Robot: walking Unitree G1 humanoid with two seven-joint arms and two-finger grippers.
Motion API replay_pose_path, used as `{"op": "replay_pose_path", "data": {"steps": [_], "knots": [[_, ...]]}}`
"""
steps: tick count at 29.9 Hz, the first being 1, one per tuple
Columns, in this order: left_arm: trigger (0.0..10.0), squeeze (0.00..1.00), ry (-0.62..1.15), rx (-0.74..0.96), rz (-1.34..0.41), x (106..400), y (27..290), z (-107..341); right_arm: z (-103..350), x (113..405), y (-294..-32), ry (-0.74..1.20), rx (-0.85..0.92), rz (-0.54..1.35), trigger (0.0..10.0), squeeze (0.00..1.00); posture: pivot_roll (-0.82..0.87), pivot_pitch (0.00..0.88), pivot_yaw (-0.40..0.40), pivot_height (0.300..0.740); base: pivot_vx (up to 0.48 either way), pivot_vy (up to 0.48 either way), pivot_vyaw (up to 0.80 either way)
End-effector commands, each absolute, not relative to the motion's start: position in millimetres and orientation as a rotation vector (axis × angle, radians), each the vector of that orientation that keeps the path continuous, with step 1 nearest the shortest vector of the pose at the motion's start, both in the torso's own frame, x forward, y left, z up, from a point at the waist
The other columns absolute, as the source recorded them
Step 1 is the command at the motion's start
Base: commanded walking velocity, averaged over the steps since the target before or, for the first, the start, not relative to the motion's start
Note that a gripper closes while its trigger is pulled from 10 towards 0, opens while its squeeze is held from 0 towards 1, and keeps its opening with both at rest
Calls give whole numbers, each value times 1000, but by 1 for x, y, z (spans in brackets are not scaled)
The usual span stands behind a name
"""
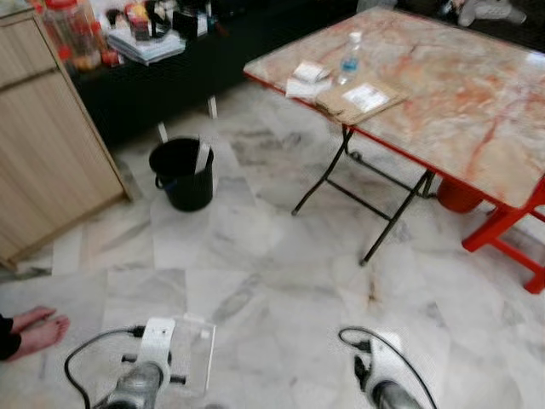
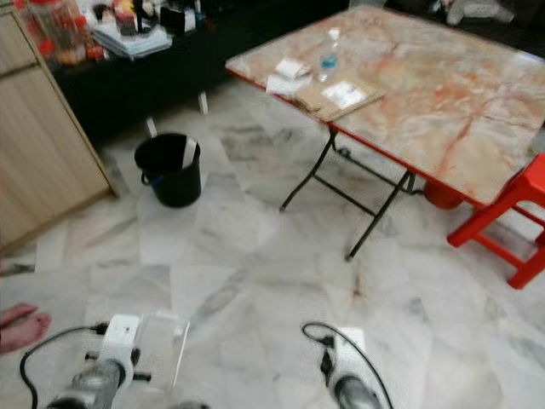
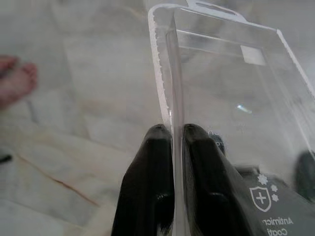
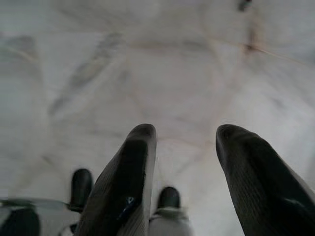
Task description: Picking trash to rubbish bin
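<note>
A clear plastic package point(image 3: 226, 93) is pinched by its edge in my left gripper point(image 3: 177, 133), which is shut on it low at the left of the head views, where the package point(image 1: 194, 351) hangs above the marble floor. The black rubbish bin point(image 1: 182, 173) stands ahead on the floor near the wooden cabinet, a white strip leaning inside it. My right gripper point(image 4: 186, 135) hangs open over bare floor, nothing between its fingers. On the marble-topped folding table point(image 1: 477, 94) lie a small plastic bottle point(image 1: 350, 58), white wrappers point(image 1: 308, 78) and a flat cardboard piece point(image 1: 361, 100).
A light wooden cabinet point(image 1: 47, 145) stands at the left. A dark shelf with clutter point(image 1: 149, 38) runs along the back. A red stool point(image 1: 511, 234) sits under the table's right side. A person's bare feet point(image 1: 36, 331) rest on the floor at my left.
</note>
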State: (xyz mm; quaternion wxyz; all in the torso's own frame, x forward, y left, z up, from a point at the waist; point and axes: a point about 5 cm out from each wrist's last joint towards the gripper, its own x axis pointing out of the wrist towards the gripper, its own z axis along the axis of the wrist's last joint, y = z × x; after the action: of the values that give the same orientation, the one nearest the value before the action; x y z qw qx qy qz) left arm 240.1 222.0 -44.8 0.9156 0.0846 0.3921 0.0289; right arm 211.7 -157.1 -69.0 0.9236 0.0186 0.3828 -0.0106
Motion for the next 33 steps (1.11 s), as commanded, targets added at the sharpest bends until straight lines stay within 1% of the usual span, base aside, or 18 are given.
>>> {"op": "replay_pose_path", "data": {"steps": [1,5,12,16,22,33], "knots": [[10000,0,833,172,45,234,217,-51,-72,206,-167,804,15,-38,10000,0,132,136,-12,740,262,0,638],[10000,0,833,173,45,233,218,-51,-73,204,-167,806,18,-35,10000,0,131,128,-9,740,264,0,578],[10000,0,836,178,42,232,219,-51,-72,204,-168,803,35,-46,10000,0,125,119,-5,740,262,0,0],[10000,0,838,186,36,232,218,-52,-73,203,-167,811,8,-28,10000,0,124,112,-3,740,269,0,0],[10000,0,836,187,32,232,218,-51,-74,202,-165,814,6,-24,10000,0,128,99,-2,740,275,0,774],[10000,0,840,192,28,232,218,-52,-74,202,-164,816,8,-19,10000,0,128,90,-2,740,277,0,497]]}}
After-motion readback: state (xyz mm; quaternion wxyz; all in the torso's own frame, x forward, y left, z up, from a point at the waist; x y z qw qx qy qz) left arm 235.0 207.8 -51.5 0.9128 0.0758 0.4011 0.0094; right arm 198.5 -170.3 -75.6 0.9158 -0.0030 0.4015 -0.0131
